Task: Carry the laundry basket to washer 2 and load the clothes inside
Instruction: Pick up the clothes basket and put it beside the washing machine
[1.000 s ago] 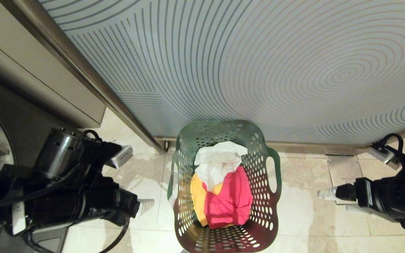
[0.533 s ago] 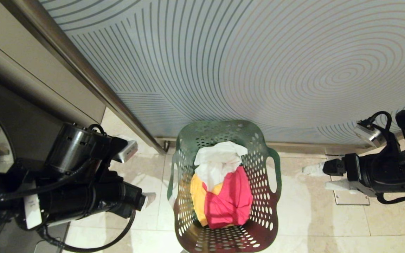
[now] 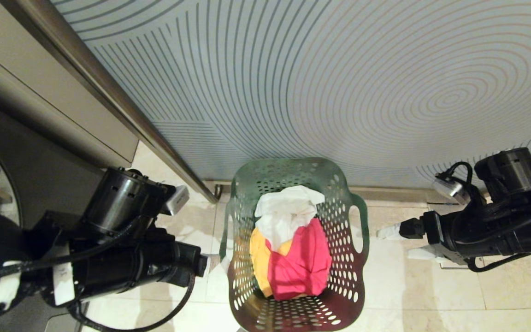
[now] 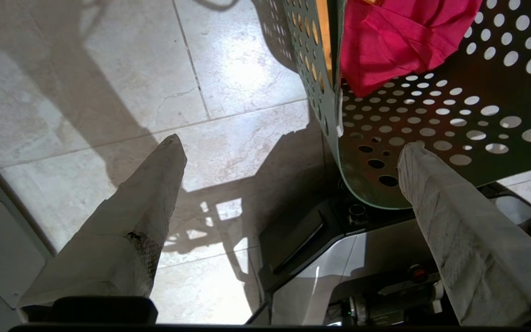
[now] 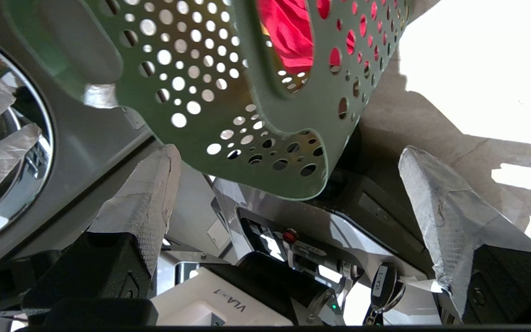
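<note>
The dark green laundry basket [image 3: 295,244] is sitting on the tiled floor [image 3: 413,295] against the patterned wall panel [image 3: 321,83], its near rim cut off at the frame edge; white, yellow-orange and pinkish-red clothes [image 3: 293,249] are lying inside. The left gripper [image 4: 288,157] is hanging jaws wide beside the basket's left wall, a pale fingertip showing in the head view. The right gripper [image 5: 288,154] is gaping wide opposite. Only the right wrist view is catching a chrome-rimmed washer door [image 5: 12,152], its label unseen.

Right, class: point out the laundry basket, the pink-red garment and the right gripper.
laundry basket [image 3: 360,216]: head view, rim by its right-hand handle.
pink-red garment [image 3: 303,265]: head view, middle of the cloth.
right gripper [image 3: 401,242]: head view, between its open fingertips.
</note>
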Tool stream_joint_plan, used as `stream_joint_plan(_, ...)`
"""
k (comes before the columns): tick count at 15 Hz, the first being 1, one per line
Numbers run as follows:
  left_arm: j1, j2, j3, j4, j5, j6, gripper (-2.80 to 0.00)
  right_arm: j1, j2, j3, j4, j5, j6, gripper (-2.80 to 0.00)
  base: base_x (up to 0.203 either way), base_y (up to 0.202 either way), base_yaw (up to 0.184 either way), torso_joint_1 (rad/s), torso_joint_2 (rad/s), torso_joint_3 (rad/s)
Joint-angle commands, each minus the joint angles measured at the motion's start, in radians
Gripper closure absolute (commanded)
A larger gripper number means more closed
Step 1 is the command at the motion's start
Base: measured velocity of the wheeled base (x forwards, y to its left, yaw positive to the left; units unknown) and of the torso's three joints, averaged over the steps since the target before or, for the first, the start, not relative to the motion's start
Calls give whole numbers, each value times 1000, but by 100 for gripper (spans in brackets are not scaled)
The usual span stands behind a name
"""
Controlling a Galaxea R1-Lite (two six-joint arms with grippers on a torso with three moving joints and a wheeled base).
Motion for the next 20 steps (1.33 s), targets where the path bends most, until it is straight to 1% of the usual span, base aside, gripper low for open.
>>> stream_joint_plan(1,-10,43,-15,1,2,-14,-280,1,48,-8,-5,2,2,-280,0,0,0,0,0,0)
stream_joint_plan(5,-34,82,-37,0,1,-16,-280,1,70,-38,-11,1,2,-280,0,0,0,0,0,0)
stream_joint_plan(8,-72,133,-40,-11,2,-18,-280,1,89,-73,-11,2,5,-280,0,0,0,0,0,0)
stream_joint_plan(9,-88,148,-40,-25,3,-25,-280,1,90,-88,-11,3,7,-280,0,0,0,0,0,0)
stream_joint_plan(11,-121,175,-54,-46,4,-65,-280,2,112,-119,-11,4,6,-280,0,0,0,0,0,0)
stream_joint_plan(14,-130,216,-90,-48,7,-77,-280,3,166,-175,-11,4,5,-280,0,0,0,0,0,0)
stream_joint_plan(16,-131,262,-111,-66,29,-87,-280,7,189,-198,-11,4,6,-280,0,0,0,0,0,0)
stream_joint_plan(18,-129,311,-123,-142,76,-90,-280,23,191,-200,-11,4,6,-280,0,0,0,0,0,0)
stream_joint_plan(20,-129,348,-134,-169,106,-88,-280,43,191,-201,-11,4,8,-280,0,0,0,0,0,0)
